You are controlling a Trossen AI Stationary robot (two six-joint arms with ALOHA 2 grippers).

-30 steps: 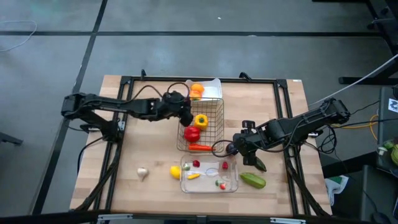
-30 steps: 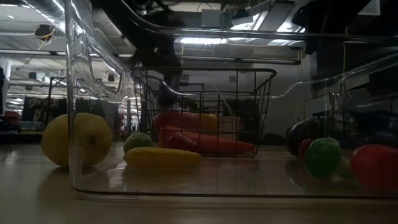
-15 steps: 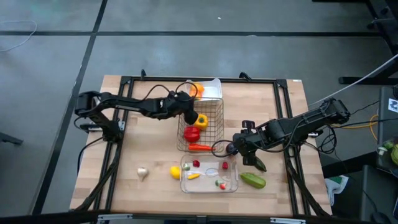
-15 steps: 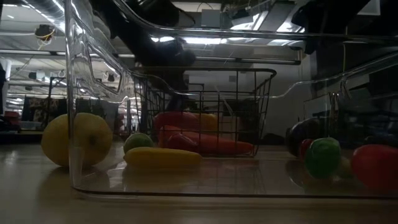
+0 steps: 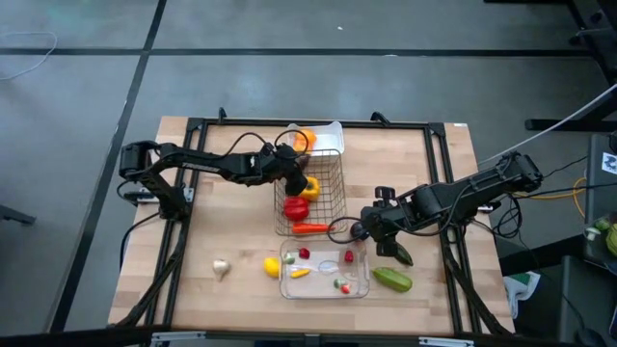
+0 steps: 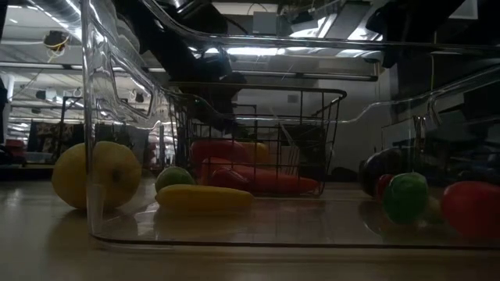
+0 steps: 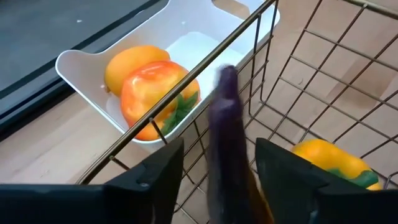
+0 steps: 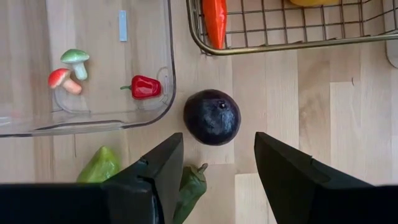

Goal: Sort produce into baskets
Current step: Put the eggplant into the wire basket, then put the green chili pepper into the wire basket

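Observation:
My left gripper (image 5: 289, 166) is open above the far left corner of the wire basket (image 5: 333, 207). In the left wrist view a blurred purple eggplant (image 7: 225, 134) shows between its fingers, over the basket's rim. The white tray (image 7: 81, 65) holds an orange (image 7: 127, 62) and an orange pepper (image 7: 158, 93). My right gripper (image 5: 371, 231) is open beside a round dark purple eggplant (image 8: 212, 116), which lies on the table between the basket and the clear tray (image 5: 359, 284). The fingers stand apart from it.
The basket holds a yellow pepper (image 5: 310, 185), a red pepper (image 5: 296, 205) and a carrot (image 5: 308, 228). The clear tray holds several small pieces. A lemon (image 5: 272, 265), garlic (image 5: 221, 267), a green cucumber (image 5: 392, 280) and a dark green pepper (image 5: 400, 254) lie on the table.
My left gripper has moved a little toward the table's right and far edges, to the basket's far left corner. My right gripper has kept still.

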